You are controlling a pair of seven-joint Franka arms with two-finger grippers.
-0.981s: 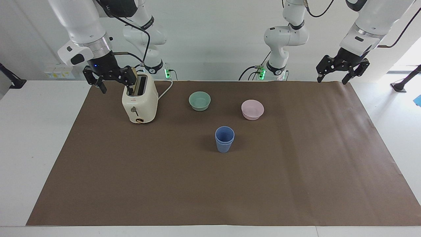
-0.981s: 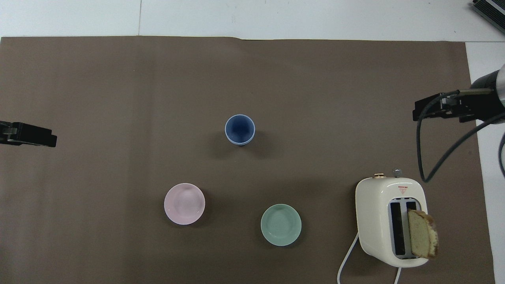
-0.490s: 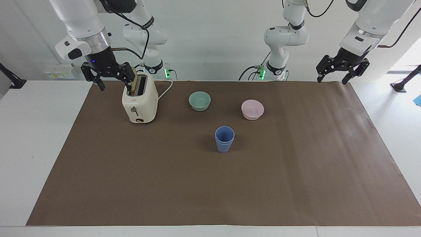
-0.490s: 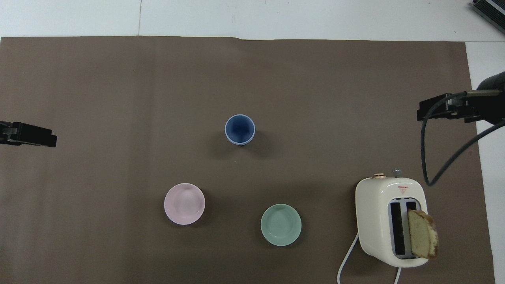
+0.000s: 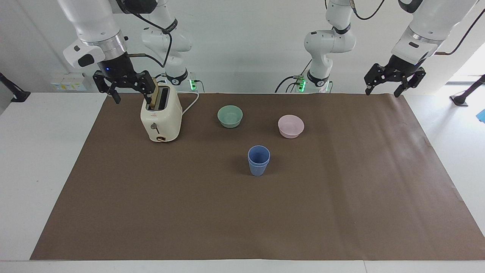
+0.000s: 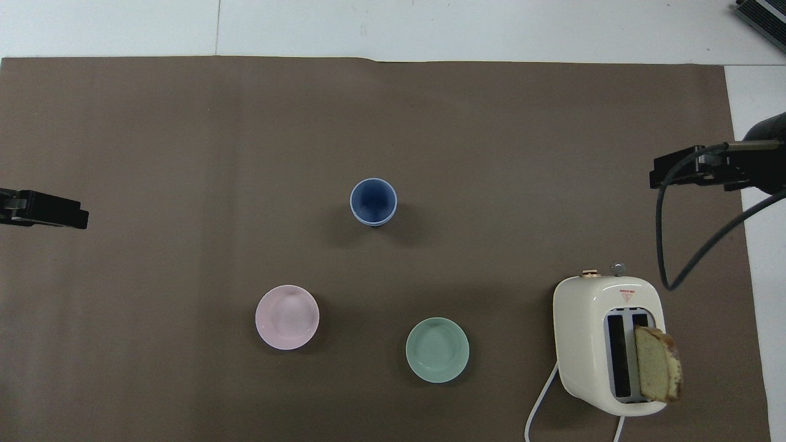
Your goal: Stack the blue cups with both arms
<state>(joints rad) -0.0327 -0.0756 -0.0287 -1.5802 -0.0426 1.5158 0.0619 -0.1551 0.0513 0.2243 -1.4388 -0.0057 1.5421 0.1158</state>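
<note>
The two blue cups stand nested, one inside the other, upright in the middle of the brown mat; they also show in the overhead view. My right gripper hangs open and empty in the air over the middle of the mat's edge, at the right arm's end; it shows in the overhead view too. My left gripper hangs open and empty over the middle of the mat's edge at the left arm's end. Both are well apart from the cups.
A green bowl and a pink bowl sit nearer to the robots than the cups. A cream toaster with a slice of bread in one slot stands toward the right arm's end, its cord trailing toward the robots.
My right gripper has barely moved. The left gripper, the cups and the bowls have not moved.
</note>
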